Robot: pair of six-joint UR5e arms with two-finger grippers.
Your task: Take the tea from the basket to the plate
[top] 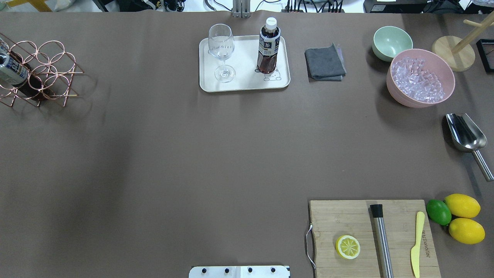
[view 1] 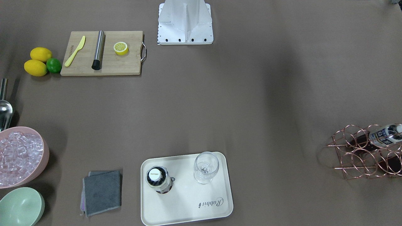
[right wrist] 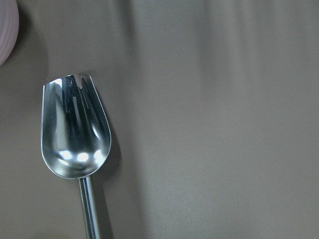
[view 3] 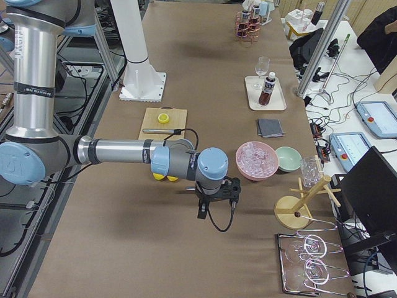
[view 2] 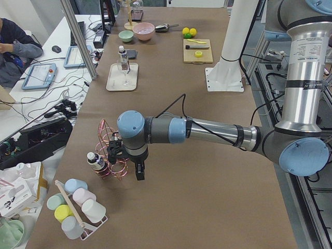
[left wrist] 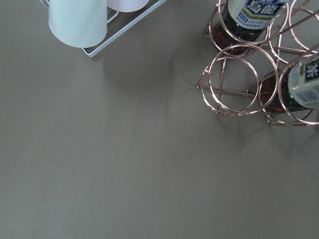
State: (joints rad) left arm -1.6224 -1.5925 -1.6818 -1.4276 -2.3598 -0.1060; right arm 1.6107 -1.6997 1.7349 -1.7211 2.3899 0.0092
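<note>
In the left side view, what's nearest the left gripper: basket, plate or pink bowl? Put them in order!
From the left gripper:
1. basket, right beside it.
2. plate, midway up the table.
3. pink bowl, far end.

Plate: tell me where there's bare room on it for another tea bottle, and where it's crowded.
The plate is bare across its operators'-side half, around the word "Rabbit", and in the strip between the tea and the wine glass. The robot-side half is crowded: bottle and glass both stand there.
</note>
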